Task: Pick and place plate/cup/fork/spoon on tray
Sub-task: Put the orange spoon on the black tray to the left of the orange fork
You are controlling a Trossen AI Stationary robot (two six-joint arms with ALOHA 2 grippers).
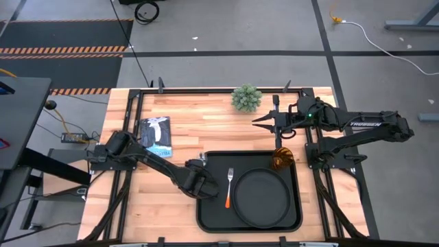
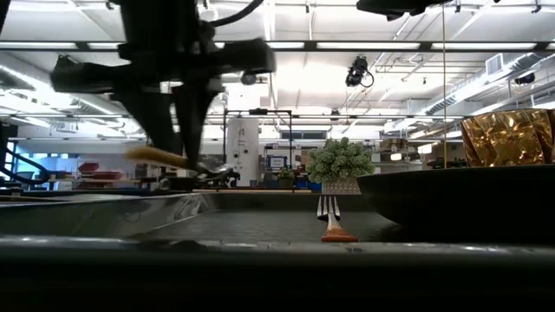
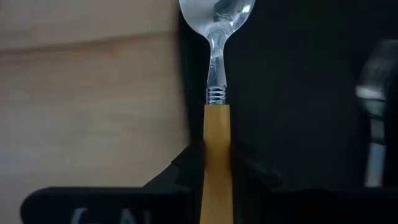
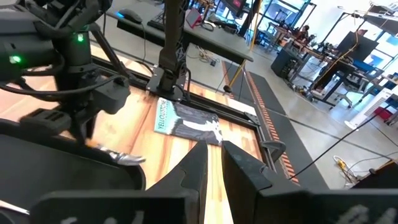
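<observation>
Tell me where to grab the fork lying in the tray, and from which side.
Grip the fork by its orange handle, probably from straight above, fingers closing across its width. It lies flat on the tray floor, tines toward the far edge, with the plate close beside it, so a side approach looks cramped.

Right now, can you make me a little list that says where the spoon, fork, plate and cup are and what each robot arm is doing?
spoon: held by its orange handle, above the tray's left edge, not yet set down
left gripper: jaws shut on the spoon
fork: lying on the tray, left of the plate
plate: on the tray, right part
cup: at the tray's far right corner
tray: near edge of the wooden table
right gripper: waiting over the table near the potted plant, holding nothing
</observation>
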